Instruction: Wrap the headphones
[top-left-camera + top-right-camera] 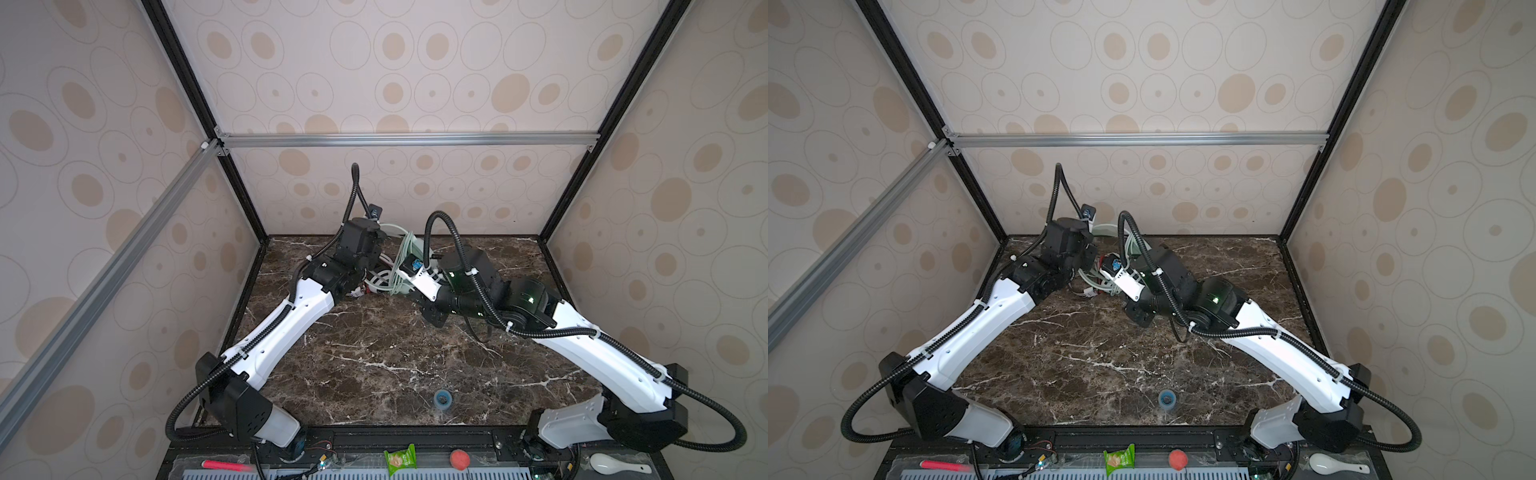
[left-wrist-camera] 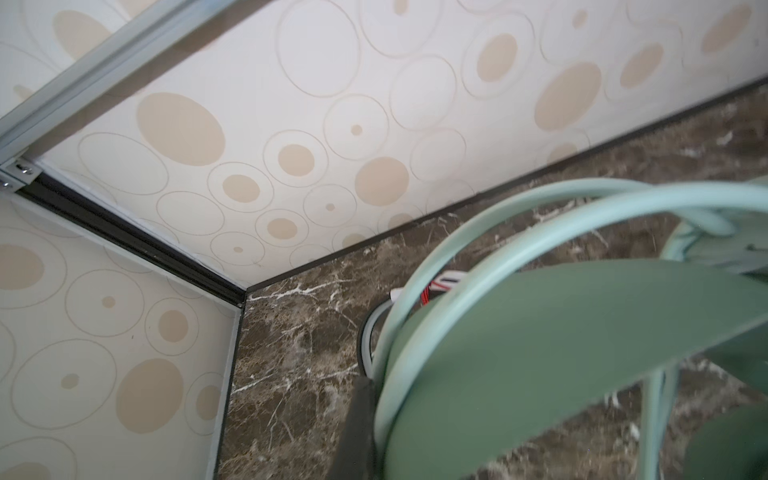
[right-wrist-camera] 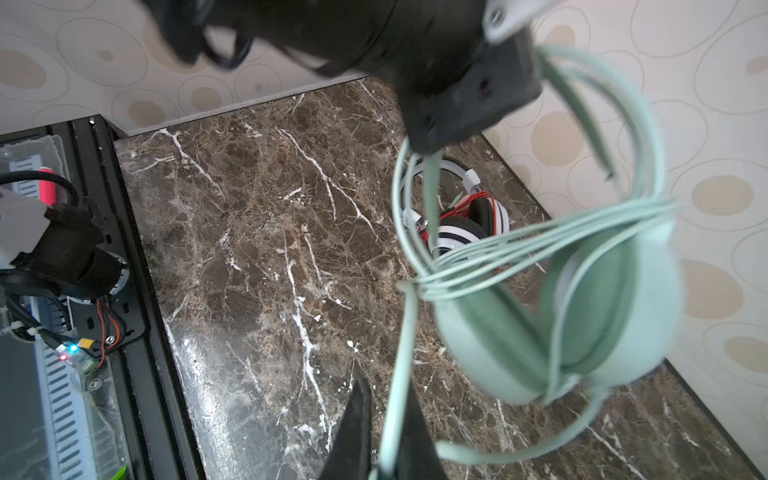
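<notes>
The left gripper (image 3: 436,137) was clenched on the headband of the mint green over-ear headphones (image 3: 582,316), hanging them above the brown marble tabletop (image 3: 270,249) near the back wall. The right gripper (image 3: 386,415) pinched their pale green cable (image 3: 405,332). The white-and-black over-ear headphones (image 3: 457,237) lay on the tabletop close by

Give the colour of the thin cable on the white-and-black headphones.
Red: the cable shows best in the right wrist view.
</notes>
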